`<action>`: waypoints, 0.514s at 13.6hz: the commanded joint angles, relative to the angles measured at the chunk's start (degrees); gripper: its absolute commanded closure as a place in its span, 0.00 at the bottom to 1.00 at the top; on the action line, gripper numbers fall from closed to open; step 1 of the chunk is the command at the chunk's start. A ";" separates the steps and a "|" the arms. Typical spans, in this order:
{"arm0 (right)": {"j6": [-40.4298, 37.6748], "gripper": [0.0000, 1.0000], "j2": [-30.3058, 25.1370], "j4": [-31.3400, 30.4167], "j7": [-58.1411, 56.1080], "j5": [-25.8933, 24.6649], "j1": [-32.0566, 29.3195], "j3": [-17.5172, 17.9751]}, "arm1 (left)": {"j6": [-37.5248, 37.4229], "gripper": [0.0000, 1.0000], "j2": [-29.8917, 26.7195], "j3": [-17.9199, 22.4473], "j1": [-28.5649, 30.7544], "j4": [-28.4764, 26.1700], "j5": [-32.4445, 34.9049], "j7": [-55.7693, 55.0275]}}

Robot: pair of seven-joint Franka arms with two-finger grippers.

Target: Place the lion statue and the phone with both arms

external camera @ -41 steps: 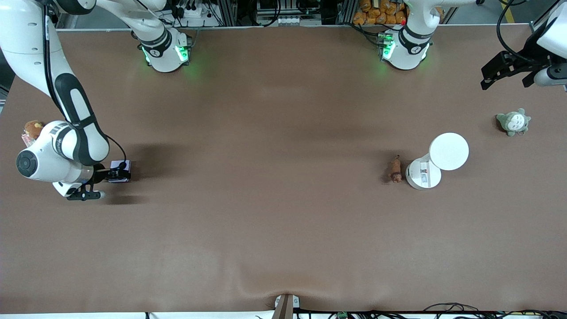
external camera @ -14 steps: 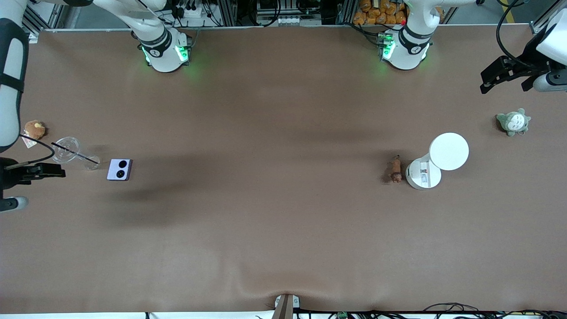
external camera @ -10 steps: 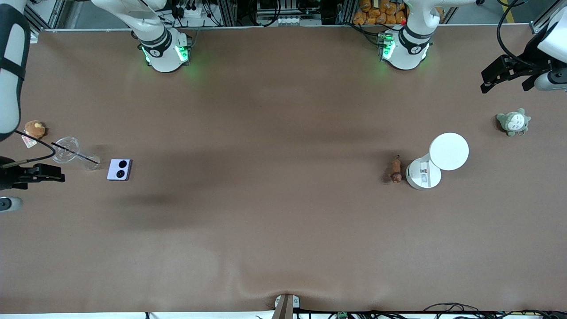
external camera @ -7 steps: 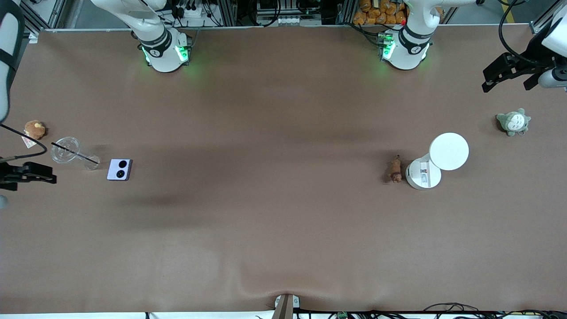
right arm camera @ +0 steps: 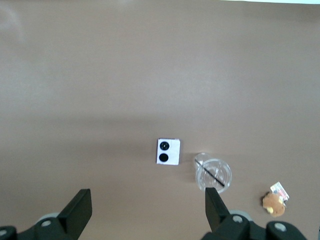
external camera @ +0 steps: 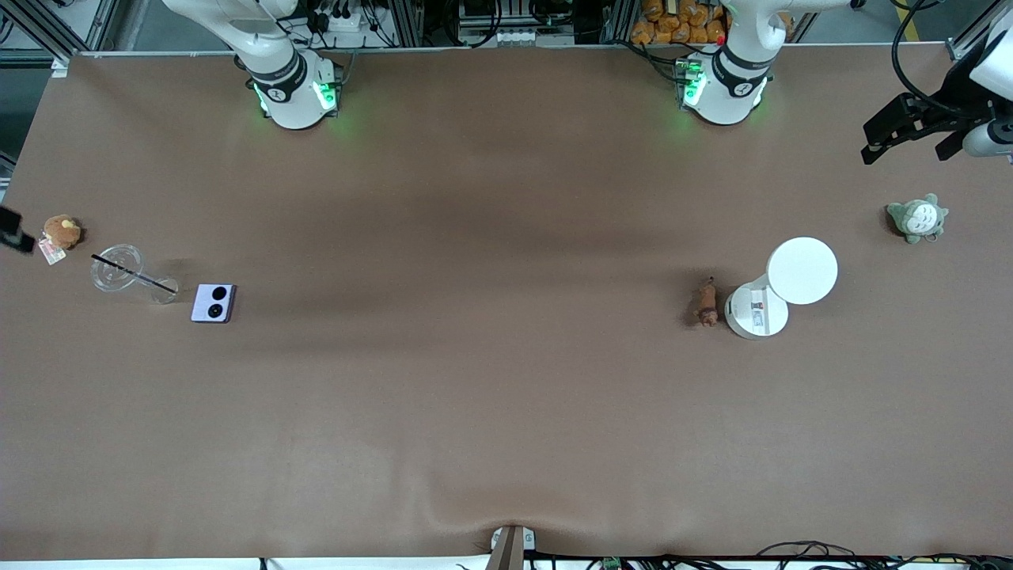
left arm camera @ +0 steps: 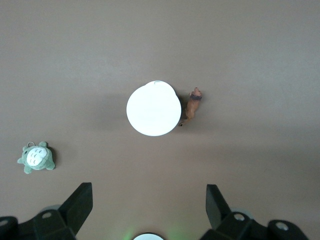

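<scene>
The lion statue (external camera: 705, 303), small and reddish-brown, lies on the table toward the left arm's end, beside a white round stand. It also shows in the left wrist view (left arm camera: 192, 104). The lavender phone (external camera: 213, 303) lies flat, lenses up, toward the right arm's end, and shows in the right wrist view (right arm camera: 168, 151). My left gripper (left arm camera: 148, 205) (external camera: 907, 147) is open and empty, high over the table edge near the grey-green plush. My right gripper (right arm camera: 147, 210) is open and empty, high above the phone's area; in the front view only a dark tip shows at the edge.
A white round stand (external camera: 802, 271) with a base (external camera: 756, 312) touches the lion's side. A grey-green plush (external camera: 916, 218) sits near the left arm's end. A clear cup with a straw (external camera: 119, 267) and a brown plush (external camera: 61, 232) sit beside the phone.
My right gripper left the phone lying on the table, rose and drew away past the table's end. The left arm barely moved. Lion and phone stayed put.
</scene>
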 commanded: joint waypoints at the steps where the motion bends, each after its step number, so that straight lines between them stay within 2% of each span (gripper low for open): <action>1: 5.63 0.00 -12.91 -18.19 1.36 0.38 0.29 0.29 | -1.35 0.00 0.83 -0.01 0.23 1.67 -0.86 0.27; 3: 6.27 0.00 -17.16 -23.42 1.27 0.21 0.37 0.38 | -1.61 0.00 0.83 -0.01 0.23 1.67 -0.86 0.27; 7: 5.30 0.00 -14.80 -20.27 4.86 0.03 1.16 1.26 | -1.61 0.00 0.83 -0.01 0.23 1.67 -0.86 0.27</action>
